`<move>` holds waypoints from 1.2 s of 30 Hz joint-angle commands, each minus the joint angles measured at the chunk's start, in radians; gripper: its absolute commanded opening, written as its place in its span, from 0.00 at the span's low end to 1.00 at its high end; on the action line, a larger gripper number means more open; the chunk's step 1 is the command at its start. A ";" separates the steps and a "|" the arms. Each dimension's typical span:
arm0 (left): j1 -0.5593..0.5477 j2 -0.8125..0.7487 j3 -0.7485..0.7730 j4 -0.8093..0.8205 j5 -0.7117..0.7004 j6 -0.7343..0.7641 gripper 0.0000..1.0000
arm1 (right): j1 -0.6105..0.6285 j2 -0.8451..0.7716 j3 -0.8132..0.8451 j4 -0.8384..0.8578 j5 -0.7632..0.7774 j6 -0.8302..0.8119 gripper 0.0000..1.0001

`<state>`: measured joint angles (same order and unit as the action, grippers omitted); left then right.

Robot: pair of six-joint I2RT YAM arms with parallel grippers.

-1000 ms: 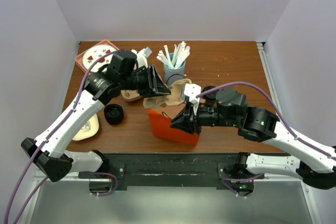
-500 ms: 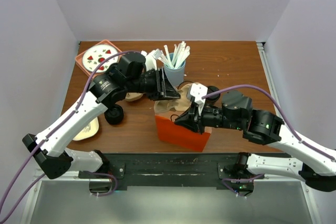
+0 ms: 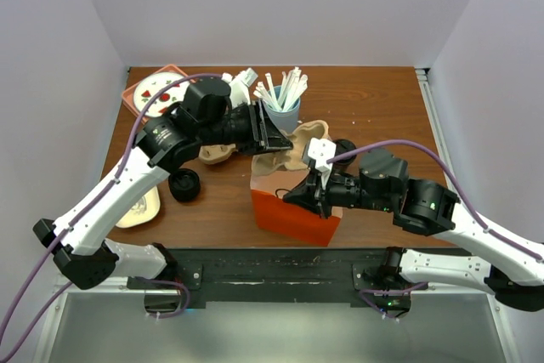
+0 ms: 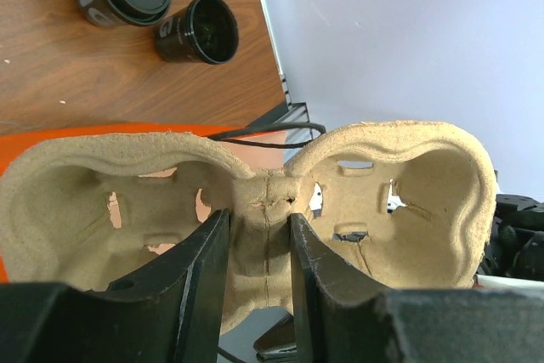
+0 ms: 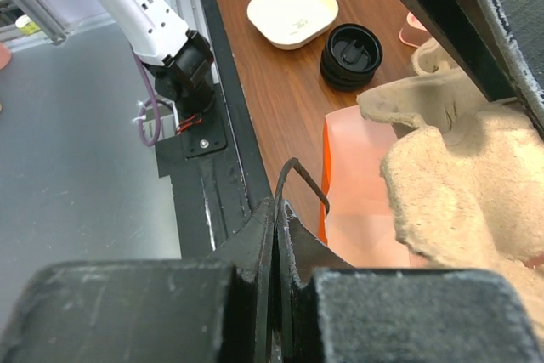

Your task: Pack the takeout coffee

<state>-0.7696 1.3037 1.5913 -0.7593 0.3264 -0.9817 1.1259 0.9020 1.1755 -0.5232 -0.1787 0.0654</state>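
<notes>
Pulp carrier (image 3: 308, 135) at bag (image 3: 289, 217) mouth.
Top: left gripper (image 3: 279, 138) holds carrier over the orange bag's open top. Left wrist: fingers (image 4: 197, 282) clamp its centre rib. Right wrist: right gripper (image 5: 276, 218) pinched shut on bag handle (image 5: 299, 178).

Thin black bag handle (image 5: 299, 178) pinched in right gripper (image 5: 278, 210). Brown cup tray (image 5: 459, 184) over orange bag (image 5: 357, 210). Black lid (image 5: 351, 55) near white dish (image 5: 293, 12).

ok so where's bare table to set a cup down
Bare table right of the straw cup, back to the rear edge. A narrow strip between the left black cup and the bag. Crowded: left rear corner and the middle.
</notes>
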 commanded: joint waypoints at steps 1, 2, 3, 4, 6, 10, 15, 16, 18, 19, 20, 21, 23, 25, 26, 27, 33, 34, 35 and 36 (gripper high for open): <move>-0.017 -0.038 -0.008 0.089 0.054 -0.061 0.26 | 0.005 -0.015 -0.005 0.011 -0.004 -0.015 0.00; -0.022 -0.046 -0.022 0.107 0.066 -0.069 0.27 | 0.006 -0.018 -0.007 0.009 -0.004 -0.015 0.00; -0.023 -0.052 -0.051 0.113 0.071 -0.077 0.26 | 0.005 -0.020 -0.010 0.008 -0.004 -0.013 0.00; -0.025 -0.063 -0.063 0.118 0.072 -0.086 0.26 | 0.005 -0.025 -0.010 0.009 -0.004 -0.015 0.00; -0.033 -0.070 -0.102 0.130 0.071 -0.089 0.26 | 0.005 -0.028 -0.010 0.009 -0.004 -0.015 0.00; -0.037 -0.066 -0.131 0.146 0.080 -0.086 0.26 | 0.006 -0.028 -0.011 0.011 -0.008 -0.013 0.00; -0.040 -0.038 -0.140 0.120 0.077 -0.035 0.26 | 0.006 -0.026 -0.005 0.017 -0.022 -0.010 0.00; -0.040 -0.023 -0.140 0.109 0.077 -0.014 0.26 | 0.006 -0.026 -0.007 0.017 -0.025 -0.010 0.00; -0.042 -0.014 -0.130 0.084 0.074 0.005 0.26 | 0.005 -0.028 -0.005 0.017 -0.030 -0.010 0.00; -0.040 -0.005 -0.128 0.068 0.071 0.021 0.26 | 0.005 -0.029 -0.008 0.017 -0.031 -0.012 0.00; -0.040 -0.001 -0.125 0.058 0.063 0.026 0.26 | 0.005 -0.029 -0.010 0.014 -0.031 -0.013 0.00; -0.042 0.000 -0.123 0.052 0.059 0.032 0.26 | 0.006 -0.032 -0.008 0.008 -0.031 -0.012 0.00; -0.042 0.002 -0.123 0.034 0.053 0.046 0.26 | 0.006 -0.034 -0.010 0.003 -0.033 -0.013 0.00; -0.040 0.005 -0.122 0.009 0.045 0.061 0.25 | 0.006 -0.035 -0.010 0.000 -0.039 -0.009 0.00; -0.040 0.003 -0.122 0.003 0.037 0.064 0.25 | 0.005 -0.035 -0.008 -0.001 -0.045 -0.009 0.01; -0.040 0.005 -0.122 -0.005 0.036 0.069 0.25 | 0.005 -0.035 -0.008 -0.001 -0.048 -0.003 0.02; -0.040 0.023 -0.097 -0.041 0.036 0.097 0.25 | 0.005 -0.048 0.015 0.028 -0.035 0.098 0.29; -0.040 0.031 -0.093 -0.049 0.036 0.104 0.25 | 0.006 -0.051 0.030 0.028 -0.018 0.121 0.37; -0.042 0.032 -0.082 -0.054 0.036 0.107 0.25 | 0.005 -0.055 0.041 0.026 -0.009 0.144 0.39; -0.040 0.035 -0.079 -0.060 0.036 0.110 0.25 | 0.005 -0.058 0.052 0.028 0.007 0.181 0.40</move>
<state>-0.8066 1.3209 1.4612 -0.7616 0.3576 -0.9165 1.1271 0.8753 1.1694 -0.5247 -0.2169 0.1307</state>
